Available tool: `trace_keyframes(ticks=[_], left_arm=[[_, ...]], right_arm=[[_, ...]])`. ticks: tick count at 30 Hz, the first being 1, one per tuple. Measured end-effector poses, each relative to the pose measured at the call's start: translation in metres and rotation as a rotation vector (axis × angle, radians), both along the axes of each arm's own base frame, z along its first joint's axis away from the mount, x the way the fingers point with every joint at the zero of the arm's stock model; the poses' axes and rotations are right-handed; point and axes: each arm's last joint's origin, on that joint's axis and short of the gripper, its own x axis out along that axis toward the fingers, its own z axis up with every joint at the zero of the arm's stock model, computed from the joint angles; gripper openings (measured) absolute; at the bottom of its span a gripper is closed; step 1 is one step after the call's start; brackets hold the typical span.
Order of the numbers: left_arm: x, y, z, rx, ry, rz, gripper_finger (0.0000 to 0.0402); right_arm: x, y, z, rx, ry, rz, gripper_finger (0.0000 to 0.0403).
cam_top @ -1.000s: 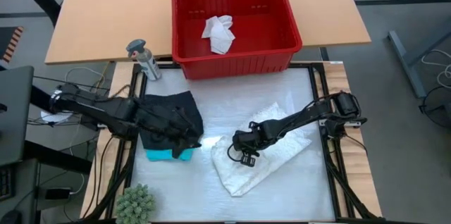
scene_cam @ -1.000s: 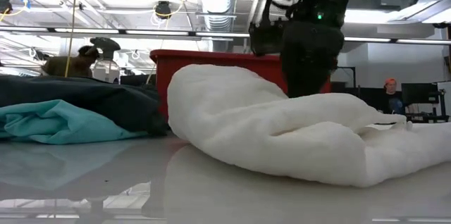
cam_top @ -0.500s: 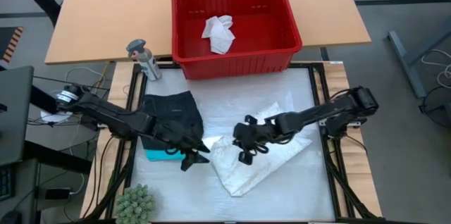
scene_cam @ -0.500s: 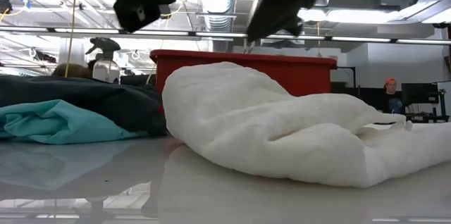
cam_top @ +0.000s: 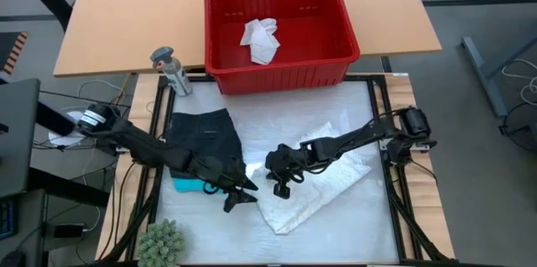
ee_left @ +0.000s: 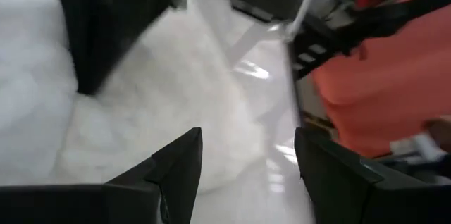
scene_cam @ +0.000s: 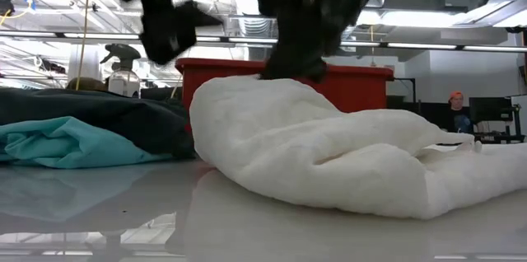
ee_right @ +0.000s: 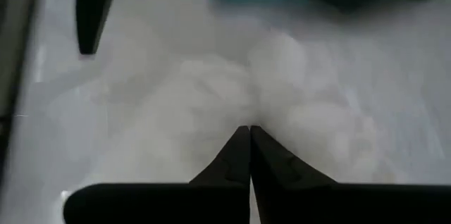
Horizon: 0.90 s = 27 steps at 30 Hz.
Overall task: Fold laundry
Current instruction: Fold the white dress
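Mat [cam_top: 336, 233] bare along near edge, also between white cloth [cam_top: 315, 191] and basket [cam_top: 281, 70]. Centre crowded: left gripper [cam_top: 239, 197] and right gripper [cam_top: 281, 185] near each other at cloth's left end. Black garment [cam_top: 201, 137] over teal one [cam_top: 186, 185] fills left side. Plant [cam_top: 161, 243] at near-left corner, spray bottle [cam_top: 170, 70] far-left

Red basket [cam_top: 282, 64] on the tan wooden table [cam_top: 126, 15] – spray bottle [cam_top: 170, 69] just beside its corner. Fuzzy green plant [cam_top: 161, 243] at white work surface [cam_top: 218, 233] edge. Low view – person [scene_cam: 455, 106] seated far back by monitors.
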Motion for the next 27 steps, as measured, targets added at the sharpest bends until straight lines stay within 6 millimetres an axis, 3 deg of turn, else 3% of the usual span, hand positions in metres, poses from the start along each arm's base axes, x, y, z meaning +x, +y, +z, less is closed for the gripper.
trace_keyframes(ticks=[10,13,18,22,25,27], left_arm=[[0.024,0.004,-0.079,-0.001,0.238,0.112,0.0212],[0.027,0.003,-0.094,-0.03,0.279,0.114,0.0212],[0.029,0.002,-0.099,-0.06,0.287,0.093,0.0212],[0.028,0.003,-0.099,-0.064,0.291,0.094,0.0212],[0.028,0.003,-0.099,-0.067,0.294,0.093,0.0212],[0.028,0.003,-0.099,-0.073,0.294,0.094,0.0212]], right_arm=[[-0.007,-0.01,-0.01,0.006,0.125,-0.089,0.0022],[-0.012,-0.011,-0.016,0.004,0.207,-0.122,0.003],[-0.017,-0.011,-0.039,-0.014,0.318,-0.137,0.0028],[-0.02,-0.009,-0.045,-0.005,0.323,-0.137,0.0023],[-0.023,-0.009,-0.034,-0.002,0.3,-0.131,0.0027],[-0.027,-0.007,-0.017,0.01,0.26,-0.122,0.0032]])
